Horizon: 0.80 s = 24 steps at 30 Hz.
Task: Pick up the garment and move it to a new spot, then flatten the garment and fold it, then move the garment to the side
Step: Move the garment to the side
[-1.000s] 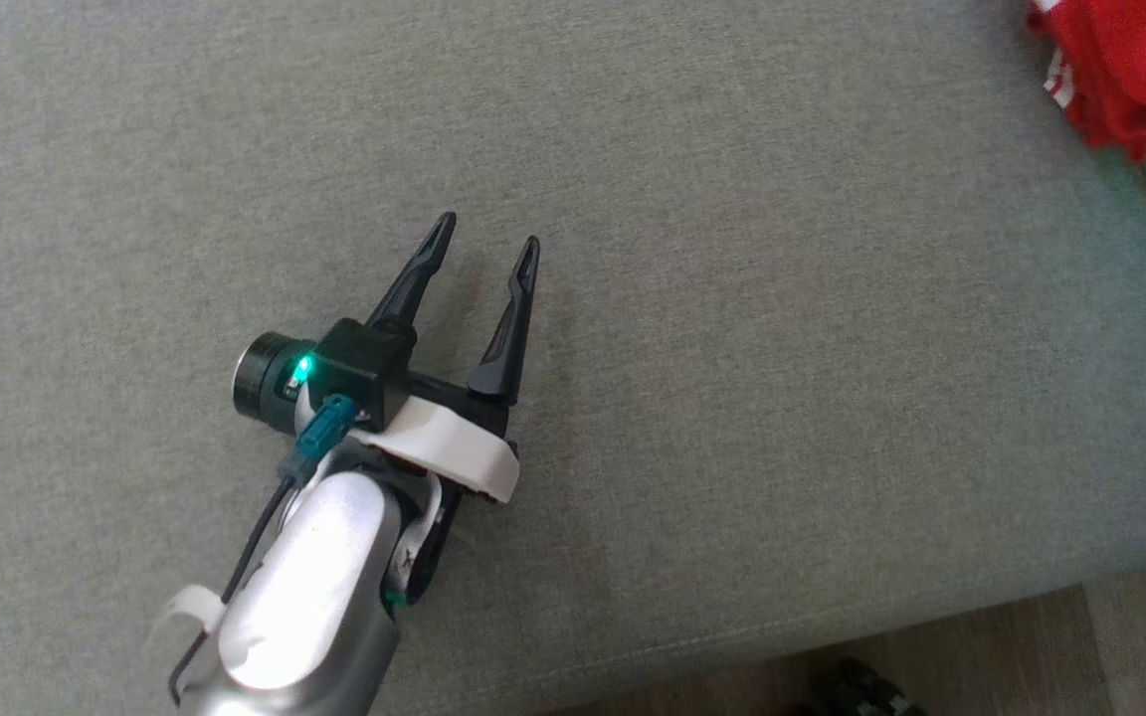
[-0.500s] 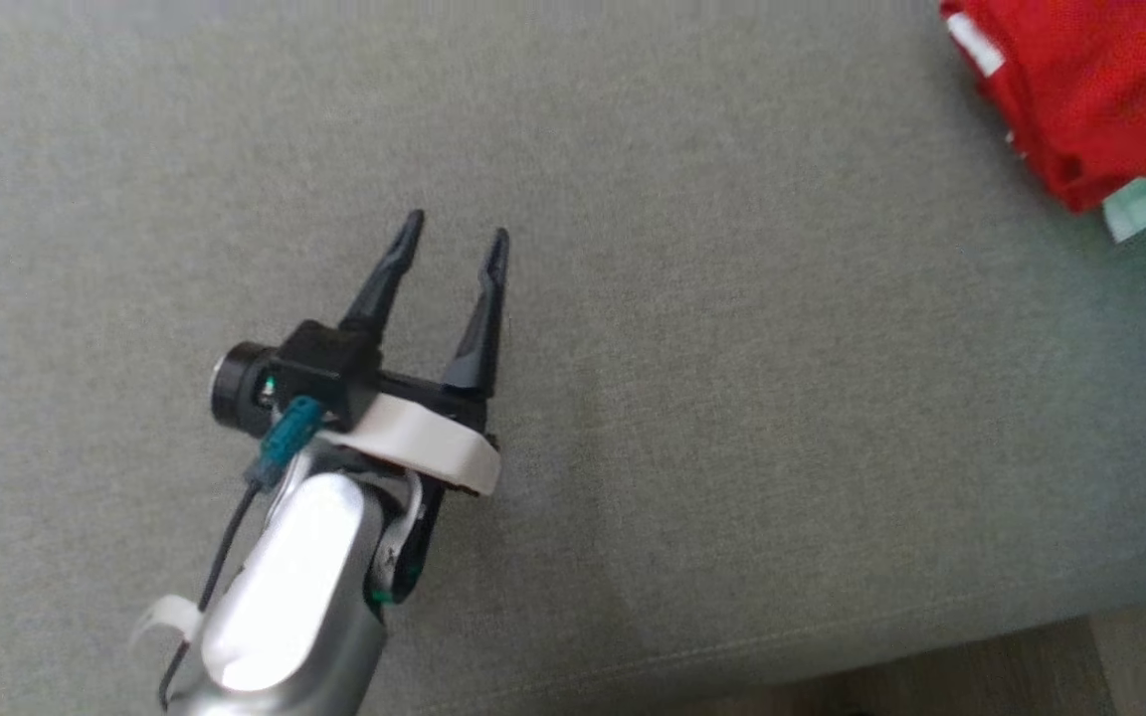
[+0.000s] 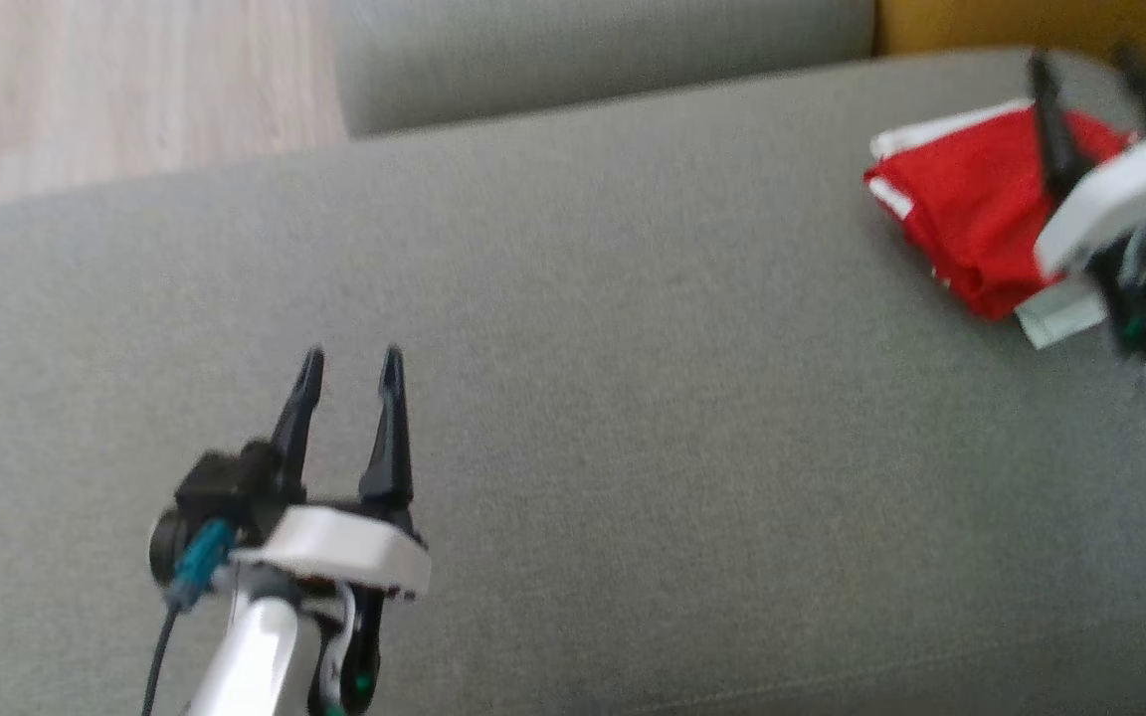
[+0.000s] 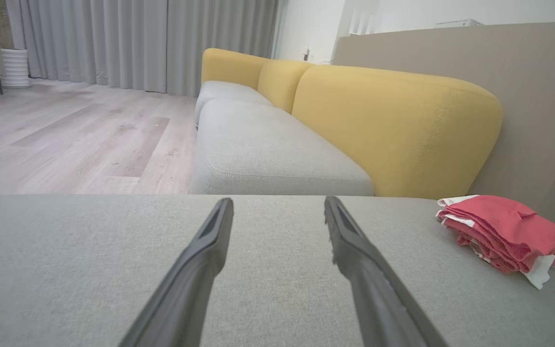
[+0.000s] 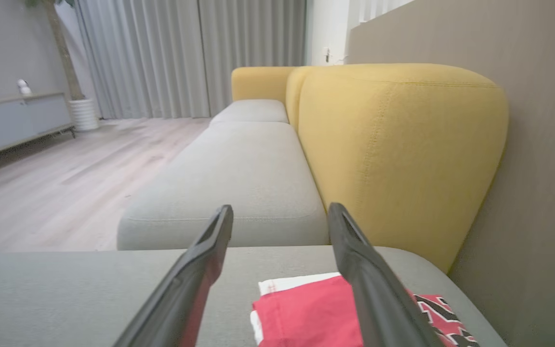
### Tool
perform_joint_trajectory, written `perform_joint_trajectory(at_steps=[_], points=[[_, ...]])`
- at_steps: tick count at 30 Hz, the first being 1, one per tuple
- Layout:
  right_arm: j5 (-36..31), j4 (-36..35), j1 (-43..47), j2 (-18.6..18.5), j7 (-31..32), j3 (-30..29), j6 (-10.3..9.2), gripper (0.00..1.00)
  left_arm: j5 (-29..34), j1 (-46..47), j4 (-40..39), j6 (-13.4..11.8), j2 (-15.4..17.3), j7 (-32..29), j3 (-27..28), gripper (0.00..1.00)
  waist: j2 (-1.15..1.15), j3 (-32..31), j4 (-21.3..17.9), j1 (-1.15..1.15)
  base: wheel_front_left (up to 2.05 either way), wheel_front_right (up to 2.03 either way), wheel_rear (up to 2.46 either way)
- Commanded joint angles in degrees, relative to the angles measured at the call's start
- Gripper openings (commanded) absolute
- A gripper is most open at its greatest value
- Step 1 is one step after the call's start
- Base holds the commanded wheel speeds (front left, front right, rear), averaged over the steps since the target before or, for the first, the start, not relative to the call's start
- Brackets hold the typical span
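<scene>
The garment [image 3: 971, 219] is a folded red bundle with white edges, lying at the far right of the grey seat cushion [image 3: 633, 398]. My right gripper [image 3: 1080, 65] hovers over it, blurred, fingers apart. In the right wrist view the right gripper [image 5: 280, 209] is open with nothing between its fingers, and the garment [image 5: 316, 313] lies just below them. My left gripper [image 3: 350, 356] stands open over bare cushion at the lower left, well away from the garment. The left wrist view shows the left gripper [image 4: 277, 202] open, with the garment [image 4: 499, 231] at the right.
A yellow backrest [image 4: 393, 130] and a beige wall panel [image 5: 547, 168] stand just behind the garment. A second grey seat cushion [image 4: 268, 154] continues beyond. Wooden floor [image 3: 115, 89] lies past the cushion's far edge, with grey curtains [image 4: 128, 43] at the room's end.
The head camera has swung, so the whole picture has shifted. My right gripper has come into view above the garment, standing open. The left gripper stays open over the cushion.
</scene>
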State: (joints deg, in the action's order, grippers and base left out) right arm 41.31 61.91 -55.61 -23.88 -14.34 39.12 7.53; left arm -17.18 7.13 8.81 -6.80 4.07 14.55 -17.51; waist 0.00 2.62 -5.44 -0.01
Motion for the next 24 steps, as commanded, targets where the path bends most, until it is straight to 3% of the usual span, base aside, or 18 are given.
perform_joint_trajectory(at_steps=[1,5,9,17,24], points=[[-0.62,-3.32,2.52,0.03,-0.62,-1.08,-0.04,1.0,-0.64,0.96,-1.67,-0.66,0.5,0.44,2.58,1.0,0.0,-3.65,1.37,0.01,0.0,0.0,0.0],[-2.76,-9.82,10.22,-0.08,-0.63,-5.82,-0.04,1.0,-1.58,-0.5,-0.99,-2.07,0.17,0.44,3.61,1.0,0.0,-4.72,2.19,0.01,0.0,0.0,0.0],[-7.42,-20.61,22.04,1.2,-0.64,-14.03,-0.04,1.0,-1.76,-1.61,-0.08,-2.6,0.11,0.44,4.08,1.0,0.0,-5.34,3.14,0.01,0.0,0.0,0.0],[-19.31,-37.64,42.66,8.78,-0.65,-28.25,-0.04,1.0,0.59,-3.34,0.99,-3.24,0.59,0.44,7.13,1.0,0.0,-5.8,5.01,0.01,0.0,0.0,0.0],[-25.52,-43.12,49.39,14.36,-0.65,-32.42,-0.04,1.0,2.19,-3.66,3.67,-2.04,0.93,0.44,9.67,1.0,0.0,-5.98,5.6,0.01,0.0,0.0,0.0]])
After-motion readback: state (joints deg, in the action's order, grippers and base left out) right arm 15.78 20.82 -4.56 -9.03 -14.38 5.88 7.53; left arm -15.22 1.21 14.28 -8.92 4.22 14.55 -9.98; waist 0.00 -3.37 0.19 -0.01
